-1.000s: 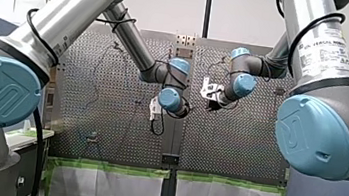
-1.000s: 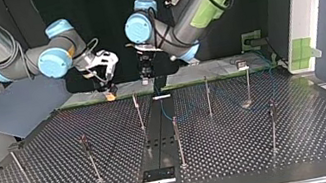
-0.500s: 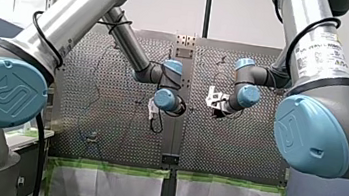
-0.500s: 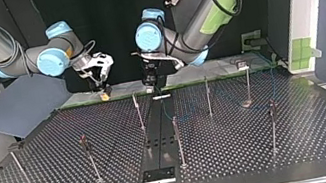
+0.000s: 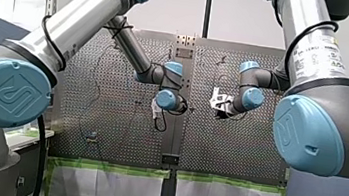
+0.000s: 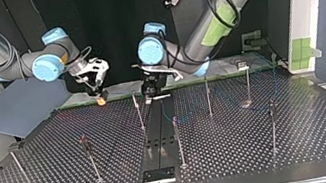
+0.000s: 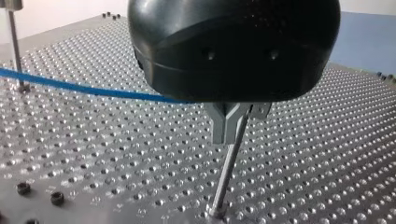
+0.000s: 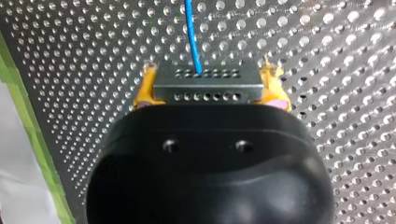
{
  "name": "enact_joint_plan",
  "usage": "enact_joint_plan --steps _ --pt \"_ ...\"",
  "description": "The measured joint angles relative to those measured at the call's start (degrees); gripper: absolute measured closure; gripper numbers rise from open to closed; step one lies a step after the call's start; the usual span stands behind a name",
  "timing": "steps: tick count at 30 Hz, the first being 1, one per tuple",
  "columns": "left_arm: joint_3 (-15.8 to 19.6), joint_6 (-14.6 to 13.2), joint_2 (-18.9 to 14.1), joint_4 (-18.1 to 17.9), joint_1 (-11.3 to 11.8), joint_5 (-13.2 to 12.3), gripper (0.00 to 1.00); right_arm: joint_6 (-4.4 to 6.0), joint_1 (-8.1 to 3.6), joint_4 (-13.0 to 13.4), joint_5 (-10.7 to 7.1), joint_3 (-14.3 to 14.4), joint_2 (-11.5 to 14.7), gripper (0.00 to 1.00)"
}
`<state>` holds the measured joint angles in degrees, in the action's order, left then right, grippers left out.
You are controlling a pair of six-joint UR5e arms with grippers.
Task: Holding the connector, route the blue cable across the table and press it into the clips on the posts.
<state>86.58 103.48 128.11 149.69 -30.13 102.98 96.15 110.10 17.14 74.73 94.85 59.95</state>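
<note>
While my right gripper (image 8: 210,88) pinches the grey connector (image 8: 208,84) between its yellow pads (image 8: 145,89), the blue cable (image 8: 192,37) runs ahead from it over the perforated table (image 8: 327,56). Further away, my left gripper (image 7: 231,122) hangs beside a post (image 7: 226,177), and the cable passes under it. I cannot tell if this gripper is spread or closed.

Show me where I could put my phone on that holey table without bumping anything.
Roomiest, in the top view: the table's near patches between the left post and middle post, and between middle post and right post. Crowded: the far middle, where my right tool grips the connector, my left tool hovers and the blue cable runs.
</note>
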Motion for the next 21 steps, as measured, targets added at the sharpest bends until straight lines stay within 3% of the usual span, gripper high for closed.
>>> enact_joint_plan --steps 8,21 --pt "-2.4 -0.4 3.3 1.7 1.1 -0.8 1.0 0.58 -0.87 -0.2 -0.93 -2.4 -1.3 1.0" --pt "-5.0 -0.6 3.7 2.3 2.4 -1.0 1.0 0.72 -3.15 0.4 -1.73 -3.5 -2.2 1.0"
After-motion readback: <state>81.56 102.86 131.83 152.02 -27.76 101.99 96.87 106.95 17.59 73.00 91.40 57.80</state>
